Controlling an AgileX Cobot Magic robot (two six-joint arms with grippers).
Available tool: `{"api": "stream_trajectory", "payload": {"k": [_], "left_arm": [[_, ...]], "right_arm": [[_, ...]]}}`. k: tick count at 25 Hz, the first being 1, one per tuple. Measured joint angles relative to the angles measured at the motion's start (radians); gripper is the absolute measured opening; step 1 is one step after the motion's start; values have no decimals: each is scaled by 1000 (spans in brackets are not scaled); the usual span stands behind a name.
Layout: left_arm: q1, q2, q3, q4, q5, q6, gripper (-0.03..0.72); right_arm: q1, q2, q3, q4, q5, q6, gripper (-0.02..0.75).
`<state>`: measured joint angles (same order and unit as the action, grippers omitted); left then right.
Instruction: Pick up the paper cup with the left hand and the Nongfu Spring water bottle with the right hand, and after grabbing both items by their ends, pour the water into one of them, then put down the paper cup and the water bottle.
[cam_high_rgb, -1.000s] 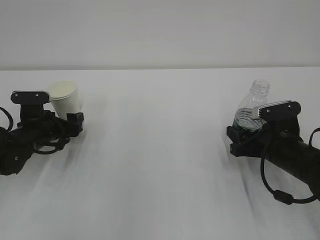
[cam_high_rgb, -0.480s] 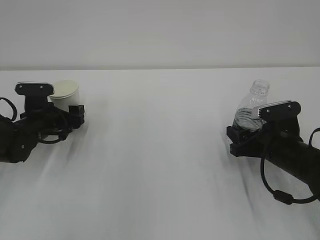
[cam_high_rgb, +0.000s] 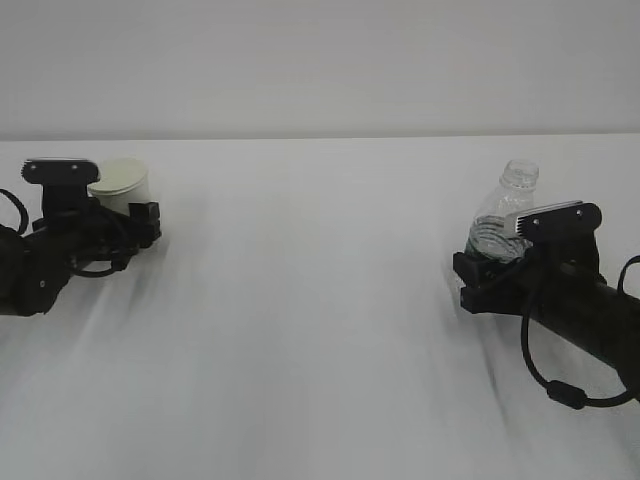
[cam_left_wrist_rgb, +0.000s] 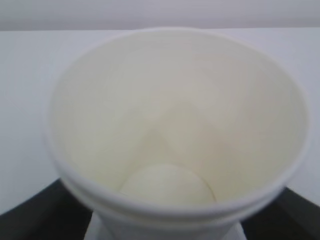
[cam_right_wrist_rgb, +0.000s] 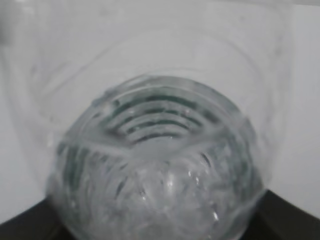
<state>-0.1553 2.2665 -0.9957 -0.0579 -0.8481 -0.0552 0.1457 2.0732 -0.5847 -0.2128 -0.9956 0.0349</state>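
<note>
The paper cup (cam_high_rgb: 119, 180) is at the far left, its body mostly hidden behind my left gripper (cam_high_rgb: 128, 214), which is open around it low down. In the left wrist view the cup (cam_left_wrist_rgb: 175, 125) fills the frame, cream inside and empty, with a black finger (cam_left_wrist_rgb: 30, 220) at each bottom corner. At the right the Nongfu Spring water bottle (cam_high_rgb: 503, 215) leans slightly, uncapped, and my right gripper (cam_high_rgb: 487, 268) is shut on its base. Up close the bottle (cam_right_wrist_rgb: 155, 165) shows its green label and water in its lower part.
The white table (cam_high_rgb: 320, 330) stretches wide between the two arms, its far edge meeting a pale wall (cam_high_rgb: 320, 60). The right arm's black cable (cam_high_rgb: 560, 385) loops down near the table at the right edge.
My left arm has shifted left and back with the cup, which stands much as it did before. The right arm and the bottle have stayed still.
</note>
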Motion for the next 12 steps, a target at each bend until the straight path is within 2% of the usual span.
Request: {"api": "stream_trajectory", "payload": {"k": [12], "left_arm": [[0,47,-57,2,5,0,608]], "right_arm": [[0,0,0,0,0,0,468]]}}
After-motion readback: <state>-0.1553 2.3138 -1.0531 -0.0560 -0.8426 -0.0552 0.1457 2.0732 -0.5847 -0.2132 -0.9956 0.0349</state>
